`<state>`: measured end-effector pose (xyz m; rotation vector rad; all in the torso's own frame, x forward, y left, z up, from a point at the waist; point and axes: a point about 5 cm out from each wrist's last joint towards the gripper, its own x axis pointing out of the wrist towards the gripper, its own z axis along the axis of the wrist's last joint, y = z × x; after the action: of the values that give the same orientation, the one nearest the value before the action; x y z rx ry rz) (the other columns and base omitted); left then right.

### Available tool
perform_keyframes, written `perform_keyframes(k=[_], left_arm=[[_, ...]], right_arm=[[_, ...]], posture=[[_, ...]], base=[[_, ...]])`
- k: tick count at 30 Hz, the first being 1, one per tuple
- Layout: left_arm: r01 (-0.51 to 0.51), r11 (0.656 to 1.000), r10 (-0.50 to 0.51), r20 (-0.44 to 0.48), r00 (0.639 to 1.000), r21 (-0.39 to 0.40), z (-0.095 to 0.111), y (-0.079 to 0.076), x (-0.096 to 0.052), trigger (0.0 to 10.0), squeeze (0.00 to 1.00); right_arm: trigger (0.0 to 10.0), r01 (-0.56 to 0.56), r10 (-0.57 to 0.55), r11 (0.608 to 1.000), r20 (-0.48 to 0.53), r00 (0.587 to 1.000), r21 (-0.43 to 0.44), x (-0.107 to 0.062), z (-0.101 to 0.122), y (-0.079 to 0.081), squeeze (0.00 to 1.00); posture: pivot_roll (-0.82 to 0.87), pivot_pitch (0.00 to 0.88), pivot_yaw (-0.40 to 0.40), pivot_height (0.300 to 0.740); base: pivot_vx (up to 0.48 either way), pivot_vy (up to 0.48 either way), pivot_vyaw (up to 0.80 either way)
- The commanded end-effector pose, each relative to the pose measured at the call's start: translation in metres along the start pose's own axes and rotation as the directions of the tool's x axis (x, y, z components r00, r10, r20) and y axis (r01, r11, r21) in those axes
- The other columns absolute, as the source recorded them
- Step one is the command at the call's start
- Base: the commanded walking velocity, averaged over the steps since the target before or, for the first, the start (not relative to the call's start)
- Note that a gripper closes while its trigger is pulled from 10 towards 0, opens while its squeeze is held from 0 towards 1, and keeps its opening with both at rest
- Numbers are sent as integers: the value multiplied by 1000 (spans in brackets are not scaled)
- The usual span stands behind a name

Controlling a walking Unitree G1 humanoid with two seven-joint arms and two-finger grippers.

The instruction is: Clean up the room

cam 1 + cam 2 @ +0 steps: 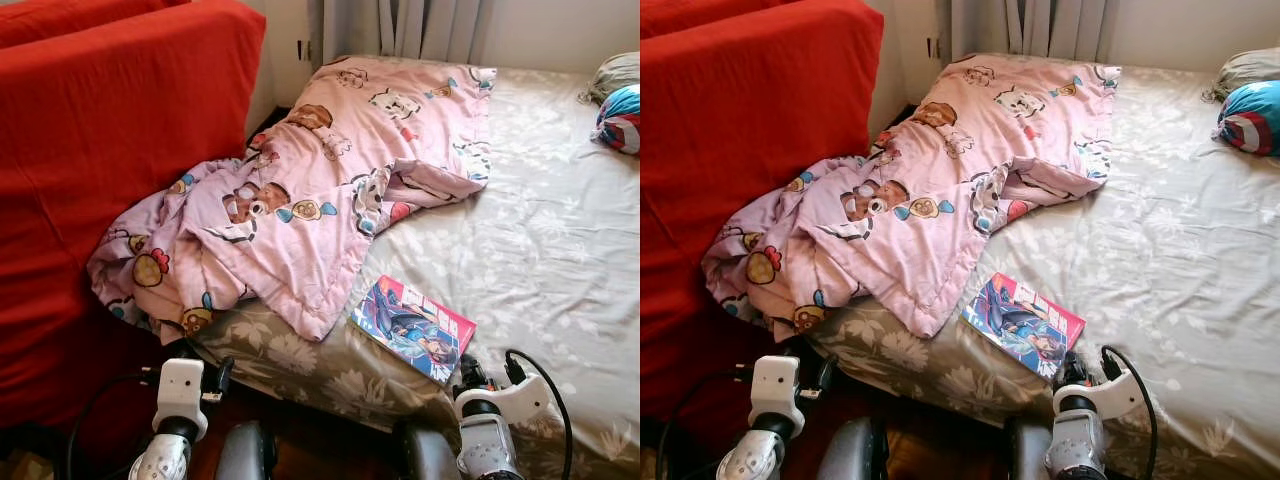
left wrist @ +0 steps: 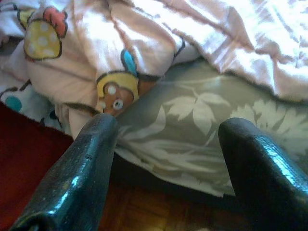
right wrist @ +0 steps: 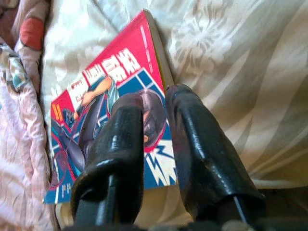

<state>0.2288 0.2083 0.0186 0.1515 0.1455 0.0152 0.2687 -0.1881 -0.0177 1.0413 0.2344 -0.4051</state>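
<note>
A bed [image 1: 560, 240] with a pale leaf-patterned sheet is lying ahead, and a pink cartoon-print quilt [image 1: 300, 200] is sprawling across its left part, bunching against a red sofa [image 1: 110, 150] and drooping over the near edge toward the wooden floor [image 2: 144, 211]. A comic book [image 1: 413, 328] with a red and blue cover is resting flat on the sheet near the bed's front edge, just beside the quilt's lower corner. The right end effector [image 3: 156, 130] is hovering right over the near end of that book, its fingers [image 3: 197, 144] drawn close together with only a narrow gap, gripping nothing. The left end effector [image 2: 168, 144] is pointing at the bed's edge below the hanging quilt, its fingers [image 2: 82, 173] spread wide and holding nothing. At the far right of the bed, a round blue, red and white cushion [image 1: 620, 118] is sitting beside a grey pillow [image 1: 615, 72].
</note>
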Motion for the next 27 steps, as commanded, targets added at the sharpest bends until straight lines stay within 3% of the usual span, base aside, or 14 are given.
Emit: perform_keyframes(k=[1, 2, 3, 4, 12, 20, 27], left_arm=[[-2, 1000, 2, 0, 1000, 13, 0, 7, -4, 10000, 0], [0, 1000, 0, -4, 1000, 18, 0, 8, -7, 10000, 0], [1, 1000, -1, -6, 1000, 20, -1, 9, -8, 10000, 0], [3, 1000, -3, -9, 1000, 23, -1, 10, -10, 10000, 0], [20, 999, -18, -36, 999, 40, -6, 12, -28, 10000, 0], [28, 998, -23, -68, 997, 64, -9, 18, -45, 10000, 0], [39, 996, -32, -82, 996, 77, -9, 19, -52, 10000, 0]], right_arm=[[10000, -29, 29, 1000, -24, 999, 13, 2, -3, 4, 1000], [10000, -37, 37, 999, -20, 999, 9, 2, -2, 5, 796], [10000, -36, 36, 999, -15, 999, 11, 3, -1, 5, 47], [10000, -33, 33, 999, -9, 999, 15, 3, 1, 5, 0], [10000, -26, 26, 1000, -10, 1000, 16, 5, 7, 1, 0], [10000, -98, 100, 994, -31, 994, 57, 8, 4, 12, 0], [10000, -152, 158, 983, -51, 986, 102, 7, -2, 16, 0]], posture=[[131, 157, 41, 589], [135, 167, 47, 589], [137, 175, 51, 589], [138, 179, 53, 589], [170, 228, 76, 589], [206, 262, 91, 589], [209, 270, 98, 589]], base=[[0, 0, 0], [0, 0, 0], [0, 0, 0], [0, 0, 0], [0, 0, 0], [0, 0, 0], [0, 0, 0]])
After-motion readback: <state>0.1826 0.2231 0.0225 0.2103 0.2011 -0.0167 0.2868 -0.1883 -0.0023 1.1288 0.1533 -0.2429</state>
